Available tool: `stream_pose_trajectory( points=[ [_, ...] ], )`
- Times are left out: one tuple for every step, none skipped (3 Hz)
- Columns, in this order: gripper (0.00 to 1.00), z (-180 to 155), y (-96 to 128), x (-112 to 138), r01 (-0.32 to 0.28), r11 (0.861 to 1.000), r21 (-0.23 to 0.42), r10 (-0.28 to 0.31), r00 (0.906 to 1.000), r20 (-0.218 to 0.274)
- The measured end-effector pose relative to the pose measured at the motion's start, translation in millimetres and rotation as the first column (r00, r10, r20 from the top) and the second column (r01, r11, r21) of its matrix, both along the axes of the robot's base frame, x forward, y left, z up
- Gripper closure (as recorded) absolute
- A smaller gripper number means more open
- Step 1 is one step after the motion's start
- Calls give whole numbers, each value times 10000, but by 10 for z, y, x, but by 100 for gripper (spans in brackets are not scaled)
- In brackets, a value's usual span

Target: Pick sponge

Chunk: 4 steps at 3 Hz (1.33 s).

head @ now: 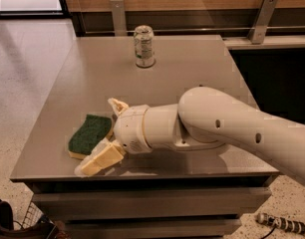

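Note:
The sponge [88, 134], with a dark green top over a pale yellow base, lies flat near the front left corner of the grey table [187, 68]. My gripper [99, 136] reaches in from the right on a large white arm. Its pale yellow fingers are spread wide. One finger [117, 105] is at the sponge's far right edge and the other [100, 158] is at its near edge, low over the table. The sponge lies between the fingers and still rests on the table.
A drink can [143, 46] stands upright at the back middle of the table. The table's front edge is just below the gripper and its left edge is close to the sponge. A wooden wall with metal brackets runs behind.

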<state>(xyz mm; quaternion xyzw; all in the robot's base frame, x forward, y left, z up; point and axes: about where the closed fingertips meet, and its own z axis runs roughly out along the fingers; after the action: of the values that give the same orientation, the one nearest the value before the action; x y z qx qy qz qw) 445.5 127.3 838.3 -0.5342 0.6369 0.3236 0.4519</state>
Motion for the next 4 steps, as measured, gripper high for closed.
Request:
stream_pose_trajectory(
  points=[
    [2,-105,83,4,-13,9986,537,19,9999,-115],
    [25,-139,114,8,12,9967,806,-3,9999,-107],
    [47,-184,152,4,-4,9952,979,17,9999,-137],
    [71,-175,168,-7,-41,9953,965,53,9999,-117]
  ],
)
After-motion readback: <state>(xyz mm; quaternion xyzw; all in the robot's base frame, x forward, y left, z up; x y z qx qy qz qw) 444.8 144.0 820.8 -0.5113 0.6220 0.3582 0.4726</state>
